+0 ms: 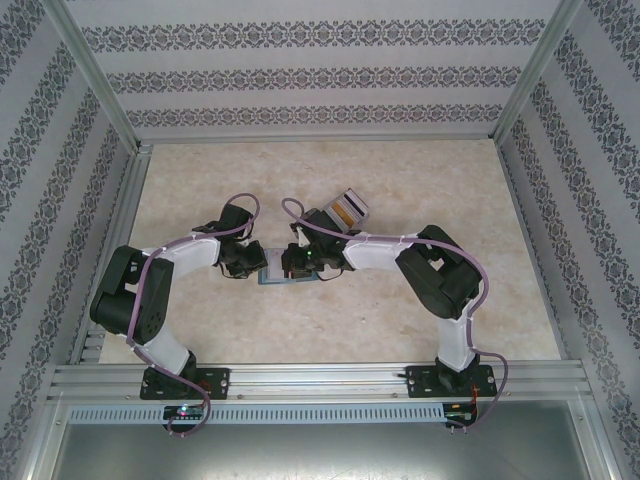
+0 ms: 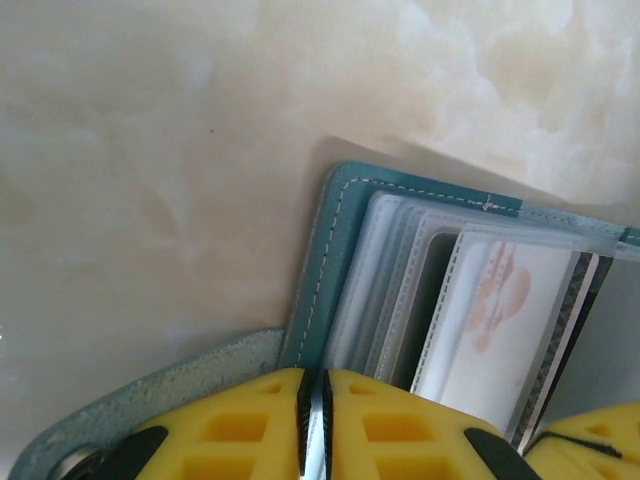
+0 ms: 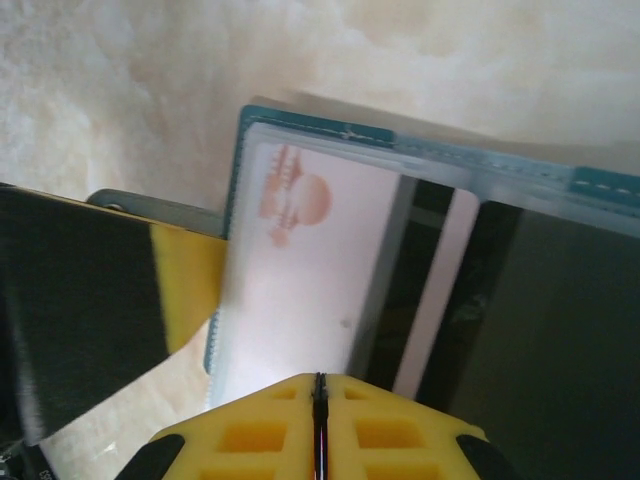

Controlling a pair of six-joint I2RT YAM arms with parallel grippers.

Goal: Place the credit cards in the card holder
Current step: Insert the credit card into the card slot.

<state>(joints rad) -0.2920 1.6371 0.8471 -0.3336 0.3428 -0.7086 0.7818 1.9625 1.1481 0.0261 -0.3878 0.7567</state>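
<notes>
The teal card holder (image 1: 273,279) lies open on the table between both arms. My left gripper (image 2: 315,385) is shut on the near edge of its clear sleeves (image 2: 385,290), beside the stitched teal cover (image 2: 325,260) and strap tab (image 2: 170,385). A white credit card (image 3: 300,270) with an orange-red logo lies in a sleeve of the card holder (image 3: 430,150). My right gripper (image 3: 318,380) is shut, its tips at that card's near edge. The same card (image 2: 500,310) is in the left wrist view too, with a dark striped edge on its right.
A clear slanted tray (image 1: 347,208) holding several more cards stands just behind the right gripper (image 1: 297,268). The left gripper (image 1: 255,266) faces it across the holder. Metal frame rails and patterned walls ring the pale marbled tabletop (image 1: 200,190).
</notes>
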